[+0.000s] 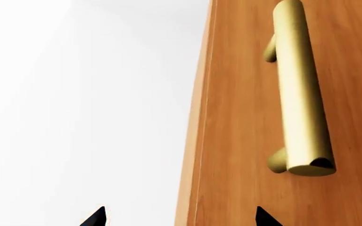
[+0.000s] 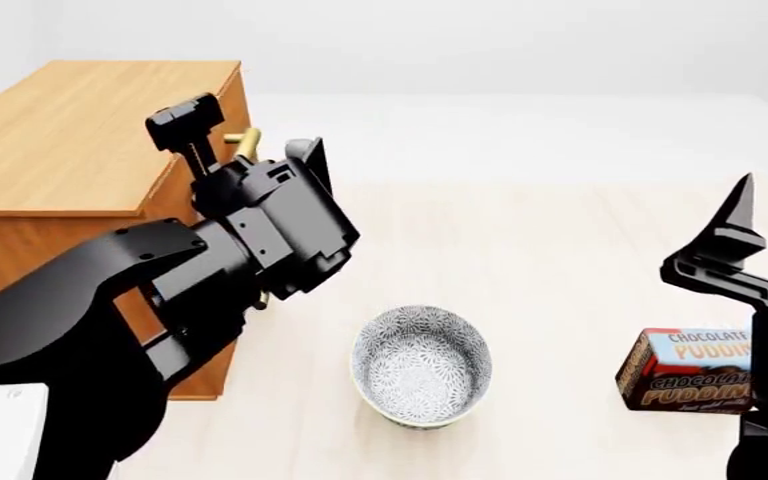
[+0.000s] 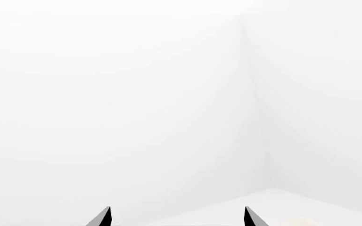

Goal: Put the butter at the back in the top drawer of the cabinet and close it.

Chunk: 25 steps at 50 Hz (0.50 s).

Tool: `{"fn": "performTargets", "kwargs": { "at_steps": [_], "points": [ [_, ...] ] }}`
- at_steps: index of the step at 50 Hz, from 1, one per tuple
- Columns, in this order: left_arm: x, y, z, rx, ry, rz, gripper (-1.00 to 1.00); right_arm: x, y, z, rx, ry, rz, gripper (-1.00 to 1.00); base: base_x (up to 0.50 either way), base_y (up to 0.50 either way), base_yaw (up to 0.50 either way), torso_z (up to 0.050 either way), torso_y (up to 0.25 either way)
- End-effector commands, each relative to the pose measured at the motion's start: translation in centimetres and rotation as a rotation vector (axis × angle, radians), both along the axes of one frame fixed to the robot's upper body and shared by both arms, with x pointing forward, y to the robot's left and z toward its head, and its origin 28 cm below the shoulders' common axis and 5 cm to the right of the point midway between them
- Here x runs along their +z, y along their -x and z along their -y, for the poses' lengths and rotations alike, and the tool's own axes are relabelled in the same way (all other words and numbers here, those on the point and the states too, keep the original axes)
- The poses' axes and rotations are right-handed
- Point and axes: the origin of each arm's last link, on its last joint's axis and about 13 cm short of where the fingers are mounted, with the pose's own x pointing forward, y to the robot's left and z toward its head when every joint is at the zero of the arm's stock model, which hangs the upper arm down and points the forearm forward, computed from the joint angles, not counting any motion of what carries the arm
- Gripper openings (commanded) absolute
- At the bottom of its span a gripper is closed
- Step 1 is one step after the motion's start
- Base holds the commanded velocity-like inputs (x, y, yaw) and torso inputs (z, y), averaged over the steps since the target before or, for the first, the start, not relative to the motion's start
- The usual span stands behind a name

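The butter shows in none of the views, so where it lies cannot be told. The top drawer (image 1: 244,141) of the cabinet (image 2: 77,130) sits flush and closed, and the left gripper (image 1: 179,217), jaws spread and empty, is nearer, its brass handle (image 1: 300,89) just ahead, off to one fingertip's side. The right gripper (image 3: 177,217) hangs open, empty, well apart near the chocolate pudding box (image 2: 684,372).

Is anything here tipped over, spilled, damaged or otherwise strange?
Nothing stands out. The bowl sits upright and empty, the chocolate pudding box stands on the table, and the cabinet looks intact. The butter does not show in any view.
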Motion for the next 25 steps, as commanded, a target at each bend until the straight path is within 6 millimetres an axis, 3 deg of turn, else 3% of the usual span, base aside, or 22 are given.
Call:
{"fn": "performTargets", "kwargs": {
  "at_steps": [1,25],
  "points": [
    [0.0,-0.4,-1.1,0.063,-0.040,0.006,1.00,0.1,-0.2,-0.2,0.004,0.004,-0.002,1.00,0.00,0.00,0.00,0.000,0.000],
    [-0.1,-0.6,-1.9,0.110,-0.060,-0.002,1.00,0.4,-0.3,-0.2,0.013,0.002,0.004,1.00,0.00,0.00,0.00,0.000,0.000]
  ]
}}
